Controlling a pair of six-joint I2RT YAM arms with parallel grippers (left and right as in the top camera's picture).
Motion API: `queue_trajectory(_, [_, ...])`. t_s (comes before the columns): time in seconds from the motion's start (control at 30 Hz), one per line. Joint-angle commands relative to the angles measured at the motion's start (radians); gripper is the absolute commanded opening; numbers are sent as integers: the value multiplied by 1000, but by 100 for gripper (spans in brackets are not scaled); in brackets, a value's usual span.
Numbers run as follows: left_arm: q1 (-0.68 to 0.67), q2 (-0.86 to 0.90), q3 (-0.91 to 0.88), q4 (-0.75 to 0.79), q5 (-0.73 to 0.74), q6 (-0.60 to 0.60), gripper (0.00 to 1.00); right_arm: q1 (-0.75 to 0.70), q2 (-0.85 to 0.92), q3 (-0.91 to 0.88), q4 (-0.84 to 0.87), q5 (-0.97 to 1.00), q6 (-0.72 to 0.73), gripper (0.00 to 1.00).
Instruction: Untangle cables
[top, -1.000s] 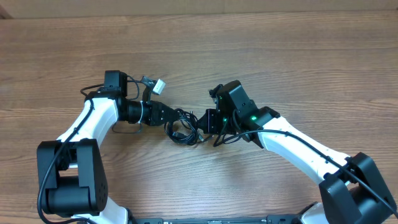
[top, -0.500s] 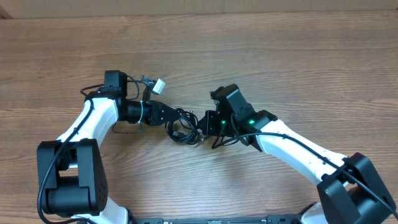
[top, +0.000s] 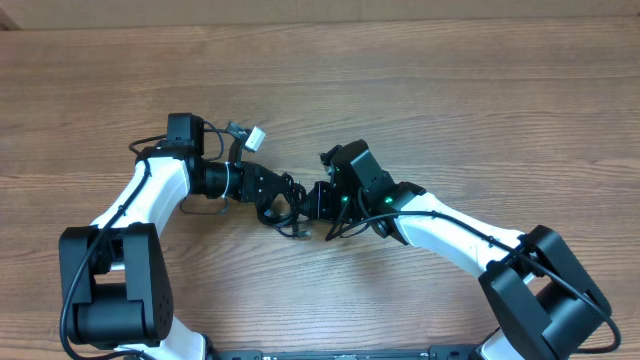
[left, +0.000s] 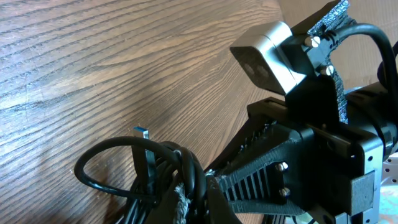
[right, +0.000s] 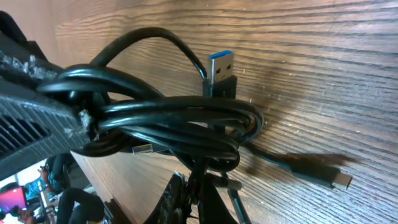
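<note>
The cables (top: 292, 216) are a small tangled bunch of thin black cords held between the two arms, just above the wooden table. My left gripper (top: 281, 199) is shut on the bunch's left side, and my right gripper (top: 313, 203) is shut on its right side. In the left wrist view the left gripper (left: 189, 200) pinches the cables (left: 180, 163), with a loop sticking out to the left. From the right wrist, the right gripper (right: 194, 196) clamps a strand under the coiled cables (right: 174, 118). A blue-tongued USB plug (right: 221, 67) points up and a small silver-tipped plug (right: 339, 180) trails right.
A white camera (top: 256, 137) on a black mount sits by the left wrist. The right arm's white wrist camera (left: 270, 53) hangs close in front of the left gripper. Thicker black wires run along both arms. Wooden table (top: 450, 90) all around.
My right gripper has moved left toward the left gripper, so the cable bunch between them has squeezed shorter. The left arm has barely moved.
</note>
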Motion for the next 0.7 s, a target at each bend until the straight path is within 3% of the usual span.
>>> queue_trajectory(0.0, [-10,4,10,1,93,18,4,30,8,2,24,-51,-30,4])
queue_trajectory(0.27, [-10,4,10,1,93,18,4,39,85,2,90,-14,-2,4])
queue_trajectory(0.5, [-10,4,10,1,92,18,4,40,101,3,177,-15,-4,33])
queue_trajectory(0.67, [-10,4,10,-4,92,18,4,-3,74,3,144,-76,-16,38])
